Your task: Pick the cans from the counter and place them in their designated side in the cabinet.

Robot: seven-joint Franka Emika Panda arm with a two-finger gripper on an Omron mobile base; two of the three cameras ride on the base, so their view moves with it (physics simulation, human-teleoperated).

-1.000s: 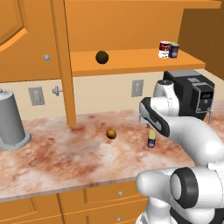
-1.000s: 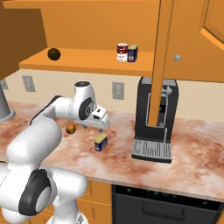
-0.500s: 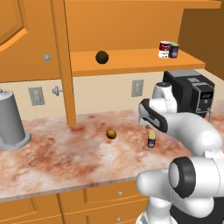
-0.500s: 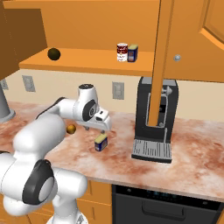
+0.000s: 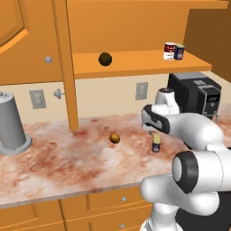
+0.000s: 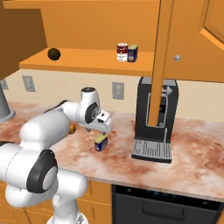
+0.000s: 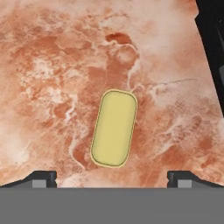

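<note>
On the counter (image 5: 67,158), seen from the left base view, a blue can (image 5: 156,143) with a yellowish top stands upright just below the gripper (image 5: 153,131), which hangs over it. A small brown ball (image 5: 115,138) lies to the can's left, well apart from it. A grey cylinder (image 5: 12,126) stands at the far left. Up on the cabinet shelf (image 5: 135,63) a red-and-white can (image 5: 169,51) and a second blue can (image 5: 179,52) stand side by side, touching or nearly so, with a dark ball (image 5: 105,58) farther left. A black coffee machine (image 5: 195,92) stands behind the arm.

From the right base view, the blue can (image 6: 101,142) stands on the counter (image 6: 192,148) directly under the gripper (image 6: 102,129), between the arm and the coffee machine (image 6: 154,120). The red-and-white can (image 6: 122,52) and the other blue can (image 6: 132,53) stand together on the shelf (image 6: 87,59), the dark ball (image 6: 54,54) well to their left.

Looking down in the hand view, the can's yellowish top (image 7: 114,128) is centred between the two fingertips (image 7: 40,178), which stand wide apart at the lower corners. The jaws are fully spread and hold nothing.
</note>
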